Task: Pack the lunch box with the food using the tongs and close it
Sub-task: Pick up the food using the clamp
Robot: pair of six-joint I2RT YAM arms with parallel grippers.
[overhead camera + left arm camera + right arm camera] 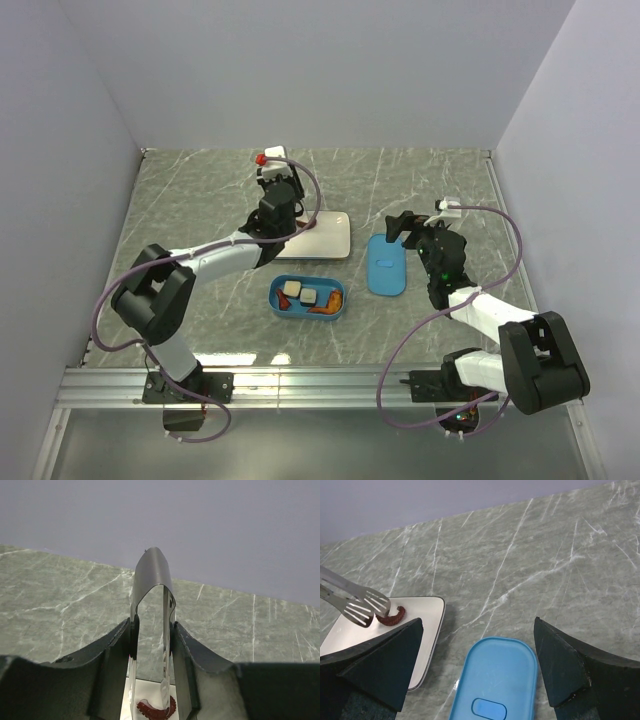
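Note:
My left gripper is shut on the grey metal tongs, their bend sticking up between the fingers. The tong tips reach down to a dark red piece lying on the white plate; whether they pinch it I cannot tell. The blue lunch box stands open in front of the plate, holding two whitish cubes and an orange-red piece. Its blue lid lies flat to the right. My right gripper hovers open over the lid's far end.
The white plate sits just left of the lid with a narrow strip of marbled table between them. Grey walls close the table at the back and on both sides. A metal rail runs along the near edge by the arm bases.

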